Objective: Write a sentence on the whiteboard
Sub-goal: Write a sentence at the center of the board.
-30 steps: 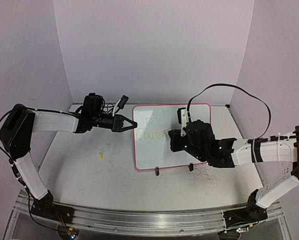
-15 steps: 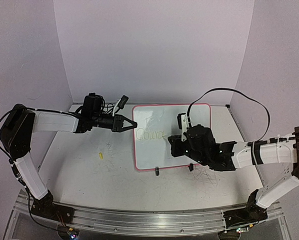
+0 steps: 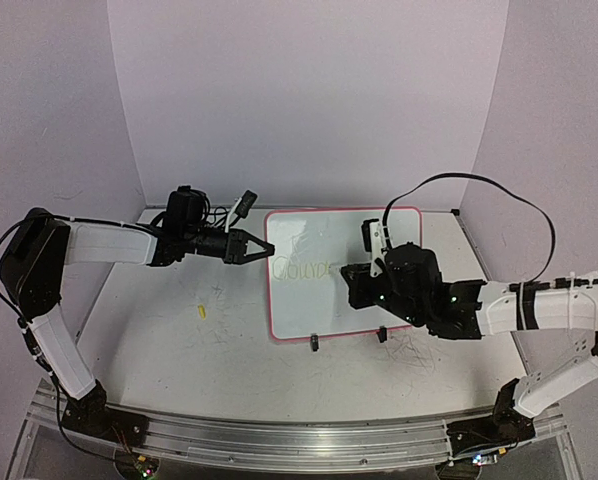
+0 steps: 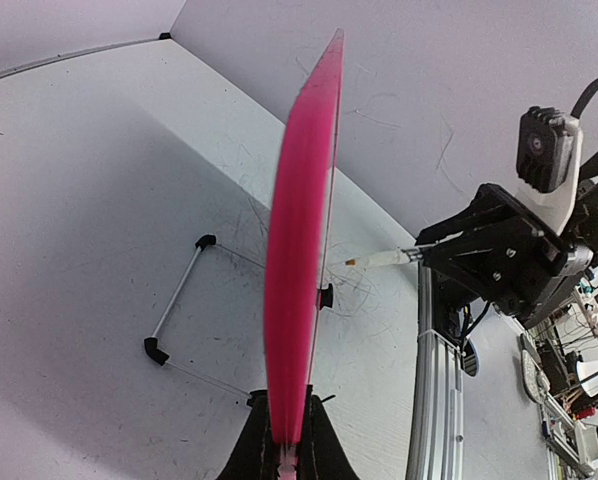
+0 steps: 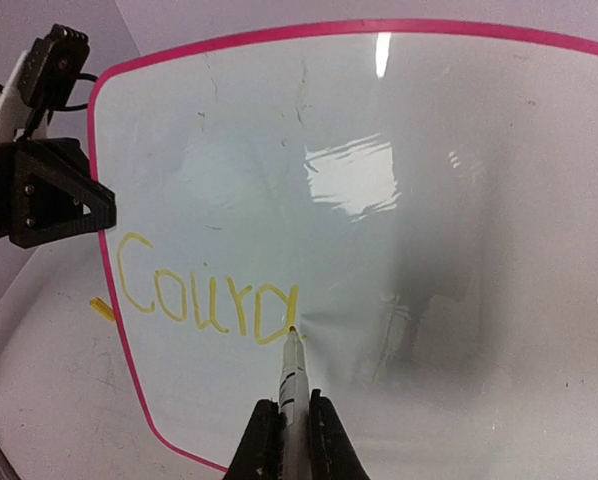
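Top view: whiteboard (image 3: 309, 305) stands propped mid-table. Left gripper (image 3: 263, 250) is clamped on its rim at 9 o'clock. Right gripper (image 3: 353, 278) sits before the board's 3 o'clock half, just beside the sentence (image 3: 304, 270).
Left wrist: jaws pinch the pink rim, seen edge-on. Marker (image 4: 379, 259) points in from 3 o'clock.
Right wrist: fingers clenched on marker, tip on the last yellow stroke of "Coura".
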Controlling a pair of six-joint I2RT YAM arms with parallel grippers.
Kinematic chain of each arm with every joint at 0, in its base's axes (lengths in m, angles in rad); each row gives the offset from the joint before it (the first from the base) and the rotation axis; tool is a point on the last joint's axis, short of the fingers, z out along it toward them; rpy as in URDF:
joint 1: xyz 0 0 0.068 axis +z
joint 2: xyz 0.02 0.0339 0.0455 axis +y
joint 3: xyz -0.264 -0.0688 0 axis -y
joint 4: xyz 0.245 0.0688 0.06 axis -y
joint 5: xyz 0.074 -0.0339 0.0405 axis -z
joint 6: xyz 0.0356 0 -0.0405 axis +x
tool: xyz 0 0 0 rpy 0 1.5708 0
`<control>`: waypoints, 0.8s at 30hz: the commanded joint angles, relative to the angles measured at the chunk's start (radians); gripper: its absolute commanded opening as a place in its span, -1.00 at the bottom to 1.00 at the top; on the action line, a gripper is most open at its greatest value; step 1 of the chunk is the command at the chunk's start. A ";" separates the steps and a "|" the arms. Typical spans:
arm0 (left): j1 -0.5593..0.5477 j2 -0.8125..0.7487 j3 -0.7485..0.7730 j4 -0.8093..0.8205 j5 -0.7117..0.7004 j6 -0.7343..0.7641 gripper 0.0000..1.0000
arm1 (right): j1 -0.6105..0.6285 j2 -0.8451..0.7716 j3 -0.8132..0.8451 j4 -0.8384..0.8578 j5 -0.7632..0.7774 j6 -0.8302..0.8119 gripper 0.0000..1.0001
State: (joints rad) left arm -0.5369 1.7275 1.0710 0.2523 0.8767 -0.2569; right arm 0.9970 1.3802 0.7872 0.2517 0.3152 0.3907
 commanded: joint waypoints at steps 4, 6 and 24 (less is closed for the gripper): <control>-0.005 -0.040 -0.006 0.020 -0.040 0.031 -1.00 | -0.037 -0.035 0.011 0.031 -0.026 -0.030 -1.00; -0.005 -0.039 -0.007 0.020 -0.041 0.031 -1.00 | -0.044 -0.037 0.003 0.036 -0.028 -0.023 -1.00; -0.005 -0.041 -0.003 0.019 -0.039 0.034 -1.00 | -0.044 -0.016 -0.002 0.040 -0.012 -0.024 -1.00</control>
State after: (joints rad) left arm -0.5377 1.7267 1.0710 0.2523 0.8764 -0.2565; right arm 0.9535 1.3575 0.7871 0.2675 0.2791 0.3644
